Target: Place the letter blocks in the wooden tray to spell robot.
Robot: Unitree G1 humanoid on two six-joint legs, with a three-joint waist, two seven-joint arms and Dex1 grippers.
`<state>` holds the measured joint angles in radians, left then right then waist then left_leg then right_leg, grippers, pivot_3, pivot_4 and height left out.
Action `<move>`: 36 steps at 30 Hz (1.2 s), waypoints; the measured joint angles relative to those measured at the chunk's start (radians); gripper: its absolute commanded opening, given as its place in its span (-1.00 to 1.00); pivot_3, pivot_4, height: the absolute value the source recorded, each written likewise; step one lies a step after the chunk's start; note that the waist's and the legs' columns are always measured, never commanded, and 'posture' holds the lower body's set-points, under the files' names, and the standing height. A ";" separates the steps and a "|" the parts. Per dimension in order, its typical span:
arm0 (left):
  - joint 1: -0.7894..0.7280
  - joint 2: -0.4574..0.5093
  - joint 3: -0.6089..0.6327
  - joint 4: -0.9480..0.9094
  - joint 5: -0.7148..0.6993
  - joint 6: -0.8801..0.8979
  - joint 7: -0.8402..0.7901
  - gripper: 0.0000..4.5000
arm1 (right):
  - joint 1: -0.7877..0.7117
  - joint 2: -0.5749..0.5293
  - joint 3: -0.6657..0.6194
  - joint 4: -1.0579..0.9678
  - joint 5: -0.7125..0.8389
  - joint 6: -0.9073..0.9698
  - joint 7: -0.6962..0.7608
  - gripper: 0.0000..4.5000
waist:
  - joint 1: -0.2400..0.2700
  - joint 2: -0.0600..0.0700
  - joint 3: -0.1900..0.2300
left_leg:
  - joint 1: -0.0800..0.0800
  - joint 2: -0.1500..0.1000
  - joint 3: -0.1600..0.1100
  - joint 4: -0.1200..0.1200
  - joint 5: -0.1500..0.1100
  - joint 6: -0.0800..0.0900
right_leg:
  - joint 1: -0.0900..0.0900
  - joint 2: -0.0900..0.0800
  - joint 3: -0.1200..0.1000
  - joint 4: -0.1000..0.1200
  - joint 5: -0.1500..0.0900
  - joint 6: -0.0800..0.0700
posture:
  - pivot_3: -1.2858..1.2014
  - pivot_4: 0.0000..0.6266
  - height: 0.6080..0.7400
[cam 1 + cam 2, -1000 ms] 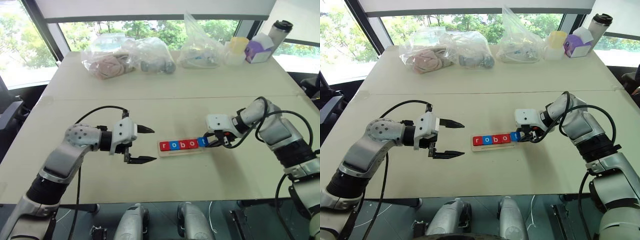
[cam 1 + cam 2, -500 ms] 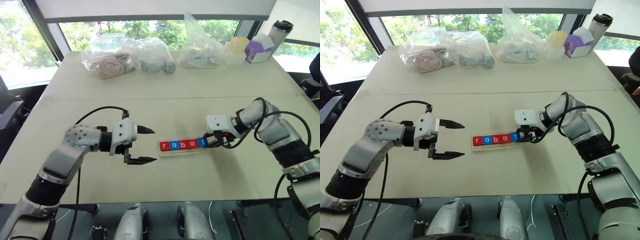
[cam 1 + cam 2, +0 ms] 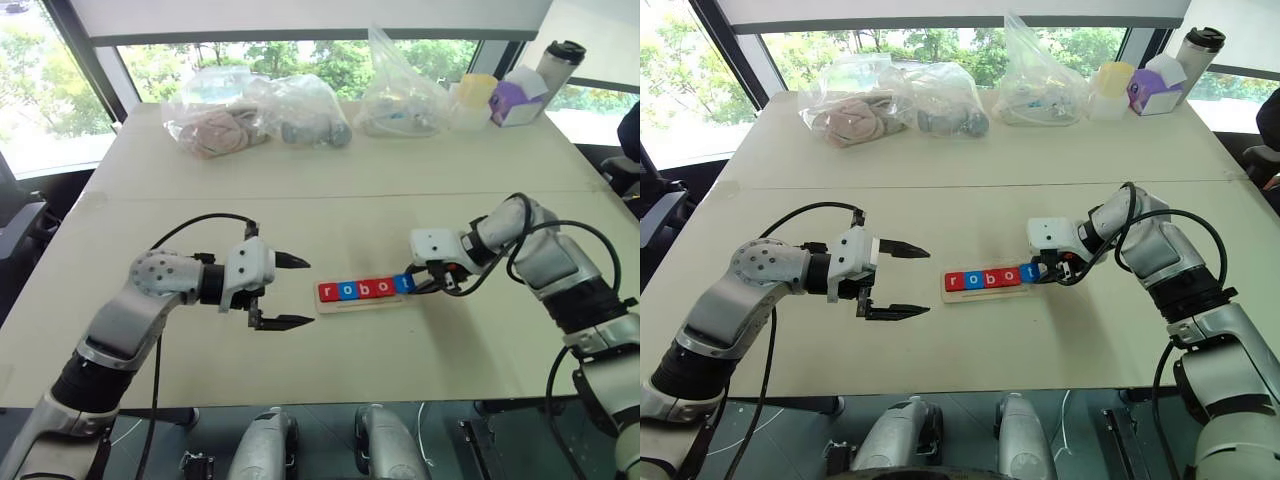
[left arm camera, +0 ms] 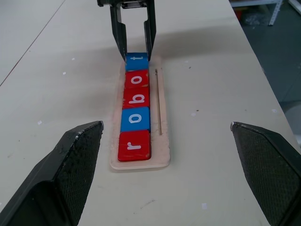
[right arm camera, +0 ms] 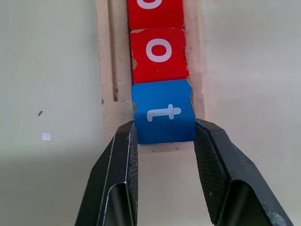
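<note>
The wooden tray (image 3: 366, 303) lies mid-table. In it, five letter blocks (image 4: 136, 98) sit in a row and read r, o, b, o, t. Red r (image 4: 134, 145) is at the left end and blue t (image 5: 163, 113) at the right end. My right gripper (image 3: 412, 284) points down at that right end. Its fingers (image 5: 123, 165) press against both sides of the t block, which rests at the tray's end. My left gripper (image 3: 308, 292) hovers wide open and empty, a short way left of the tray and level with the r.
Clear plastic bags (image 3: 260, 115) of soft items, cups (image 3: 476, 98), a purple box (image 3: 518, 102) and a tumbler (image 3: 560, 62) line the table's far edge. A seam (image 3: 330, 195) crosses the tabletop behind the tray. The near table edge (image 3: 300, 405) lies just below both arms.
</note>
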<state>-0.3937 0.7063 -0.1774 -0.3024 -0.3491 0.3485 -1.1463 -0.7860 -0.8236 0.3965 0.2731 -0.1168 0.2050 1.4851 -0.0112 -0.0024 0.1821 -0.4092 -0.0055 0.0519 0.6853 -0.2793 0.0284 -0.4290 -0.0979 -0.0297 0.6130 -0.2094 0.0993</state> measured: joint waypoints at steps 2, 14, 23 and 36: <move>0.000 0.000 0.000 0.000 0.000 0.000 0.001 1.00 | -0.002 0.000 0.000 0.000 0.000 0.000 0.000 0.61 | 0.000 0.000 0.000 | 0.000 0.000 0.000 0.000 0.000 0.000 | 0.000 0.000 0.000 0.000 0.000 0.000 | 0.03 -0.52 1.00; 0.000 0.000 0.000 0.000 0.000 0.000 0.007 1.00 | -0.018 0.004 -0.002 0.021 0.001 -0.001 -0.004 0.99 | 0.000 0.000 0.000 | 0.000 0.000 0.000 0.000 0.000 0.000 | 0.000 0.000 0.000 0.000 0.000 0.000 | 0.03 -0.52 1.00; -0.002 -0.004 -0.001 0.001 -0.004 0.000 0.007 1.00 | -0.162 0.099 -0.054 0.220 -0.037 -0.043 -0.220 0.99 | 0.005 0.000 0.000 | 0.000 0.000 -0.001 -0.001 0.001 -0.001 | 0.000 0.000 0.000 0.001 0.000 0.000 | 0.03 -0.52 1.00; -0.002 -0.004 -0.001 0.000 -0.011 0.009 0.007 1.00 | -0.116 0.097 -0.046 0.270 -0.086 -0.127 -0.230 0.99 | -0.002 0.000 0.000 | 0.000 0.000 0.000 -0.001 0.001 -0.001 | 0.000 0.001 0.000 0.001 0.001 0.001 | 0.03 -0.52 1.00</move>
<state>-0.3958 0.7024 -0.1783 -0.3019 -0.3603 0.3570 -1.1397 -0.9019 -0.7263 0.3506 0.5434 -0.2027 0.0776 1.2549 -0.0136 -0.0023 0.1822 -0.4090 -0.0051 0.0518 0.6847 -0.2788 0.0276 -0.4292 -0.0973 -0.0298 0.6142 -0.2083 0.1008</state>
